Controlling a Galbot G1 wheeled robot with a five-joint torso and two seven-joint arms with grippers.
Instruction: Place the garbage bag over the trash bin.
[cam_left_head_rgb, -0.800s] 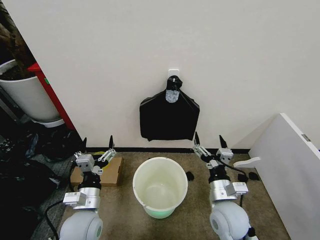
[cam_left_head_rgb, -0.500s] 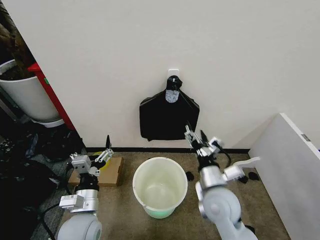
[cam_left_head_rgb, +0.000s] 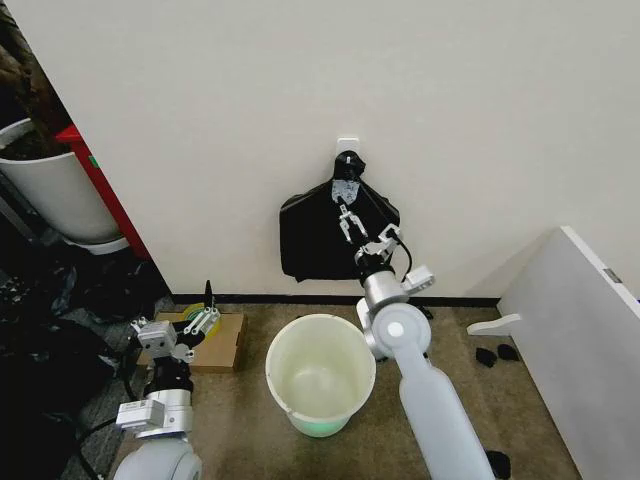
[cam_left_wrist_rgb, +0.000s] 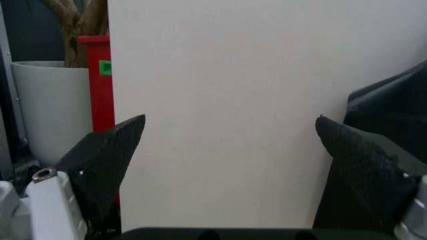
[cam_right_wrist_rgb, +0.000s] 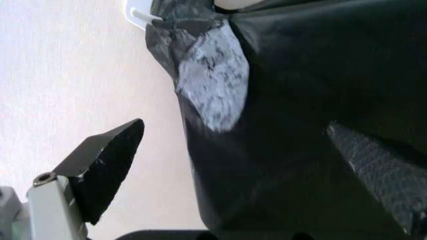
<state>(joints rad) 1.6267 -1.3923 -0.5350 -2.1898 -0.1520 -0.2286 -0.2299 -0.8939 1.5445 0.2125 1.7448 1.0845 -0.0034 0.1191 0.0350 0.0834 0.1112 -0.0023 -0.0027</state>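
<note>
While the right gripper (cam_left_head_rgb: 347, 222) holds its jaws open at the hanging glossy black plastic garbage bag (cam_left_head_rgb: 312, 243) — long axis vertical — the round white plastic trash bin (cam_left_head_rgb: 320, 374) stands below; the left gripper (cam_left_head_rgb: 196, 322), also open, waits low.

A flat black plastic garbage bag (cam_left_head_rgb: 322, 240) hangs against the white wall, gathered to a point at its top under a small white hook, with a pale grey label just below that point. Its lower edge ends above the floor. Below it, a small round white plastic trash bin (cam_left_head_rgb: 320, 376) stands upright on the brown floor, open-topped, greenish at the base.
</note>
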